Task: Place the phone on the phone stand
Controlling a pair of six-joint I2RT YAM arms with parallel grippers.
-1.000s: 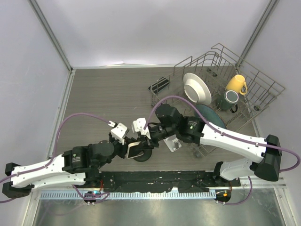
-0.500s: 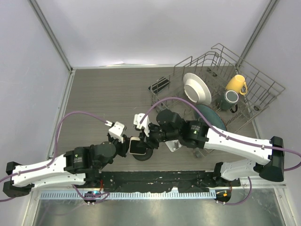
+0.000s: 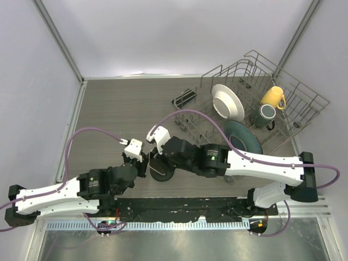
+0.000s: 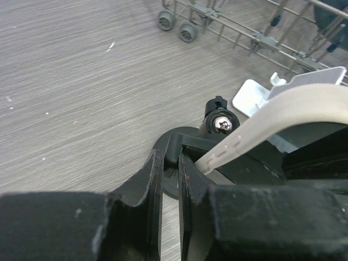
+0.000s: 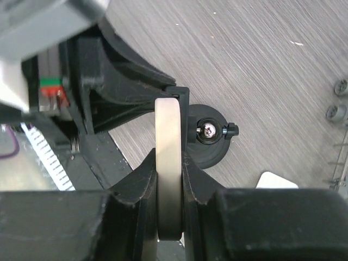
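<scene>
The beige phone (image 5: pixel 167 163) is held edge-on in my right gripper (image 5: pixel 168 179), which is shut on it just above and beside the black phone stand (image 5: pixel 209 142). The stand's round base shows in the top view (image 3: pixel 163 174), where the phone shows beside my right gripper (image 3: pixel 157 157). My left gripper (image 4: pixel 169 163) is closed to a narrow gap on the stand's upright black plate (image 4: pixel 174 148). It sits at the stand's left side in the top view (image 3: pixel 143 164). The phone's edge (image 4: pixel 293 111) crosses the left wrist view.
A wire dish rack (image 3: pixel 296 92) stands at the back right with a white plate (image 3: pixel 228 102), a dark green plate (image 3: pixel 243 136), a yellow mug (image 3: pixel 272 98) and a green mug (image 3: pixel 265 116). A black flat object (image 3: pixel 184 98) lies by the rack. A white piece (image 4: pixel 253 95) lies right of the stand.
My right gripper has carried the phone toward the back over the stand, covering the white piece in the top view. My left gripper has shifted slightly left and stays at the stand.
</scene>
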